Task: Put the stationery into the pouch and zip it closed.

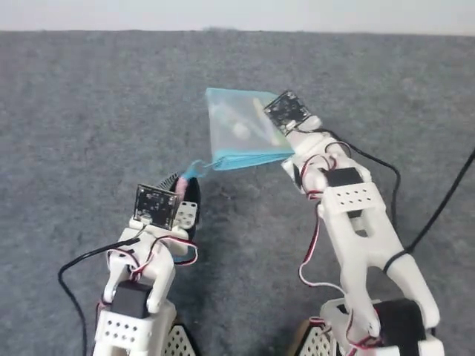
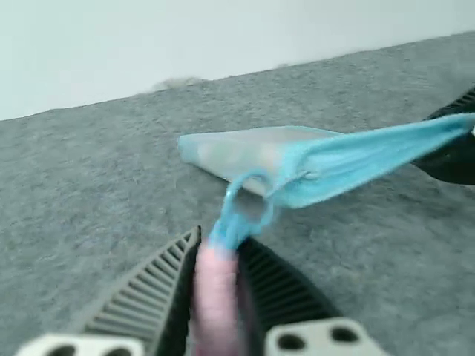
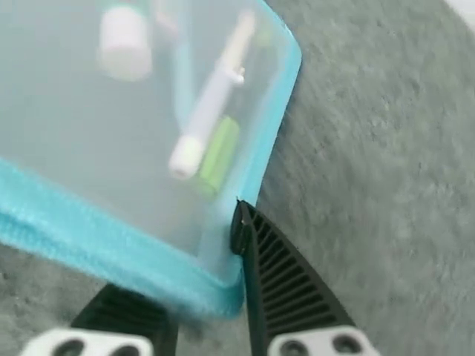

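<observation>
A translucent pouch (image 1: 239, 130) with blue trim is over the grey carpet, its zipper edge (image 1: 249, 160) held up and facing the arms. Through its wall I see a white pen (image 3: 211, 100), a green marker (image 3: 219, 152) and a white round item (image 3: 125, 41). My right gripper (image 1: 289, 144) is shut on the pouch's corner (image 3: 223, 285) at the zipper end. My left gripper (image 2: 219, 278) is shut on the pink zipper pull (image 2: 215, 293), whose blue loop (image 2: 241, 208) runs to the pouch (image 2: 252, 152). In the high view the left gripper (image 1: 180, 187) sits at the zipper's other end.
Grey carpet (image 1: 89, 111) spreads around the pouch, ending at a pale wall (image 1: 237, 15) at the back. Black cables (image 1: 438, 208) trail beside the right arm, and another (image 1: 70, 274) beside the left arm.
</observation>
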